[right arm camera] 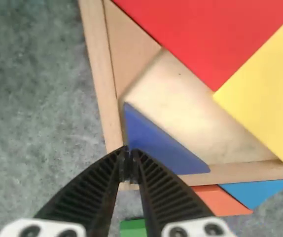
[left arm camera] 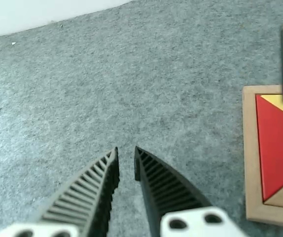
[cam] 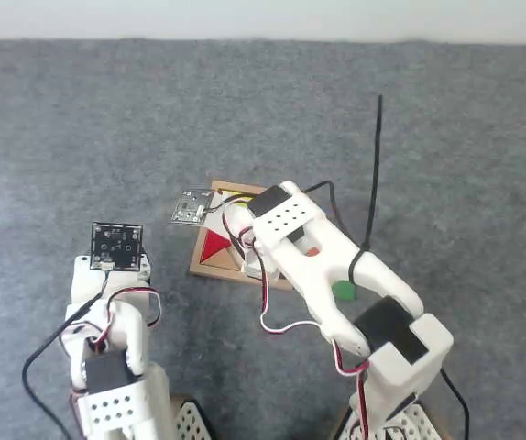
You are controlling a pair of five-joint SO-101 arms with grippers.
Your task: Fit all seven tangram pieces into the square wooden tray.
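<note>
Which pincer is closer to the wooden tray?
Right. The right pincer is at the wooden tray rim; the left pincer is over bare carpet, off to the tray's side.

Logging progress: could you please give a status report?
Left jaws nearly shut, empty, over grey carpet. Right jaws shut at rim of square wooden tray. Red triangle, yellow triangle, dark blue triangle inside; orange piece, light blue piece, green piece outside.

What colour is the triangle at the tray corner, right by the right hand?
The triangle is dark blue; the right wrist view shows it best.
</note>
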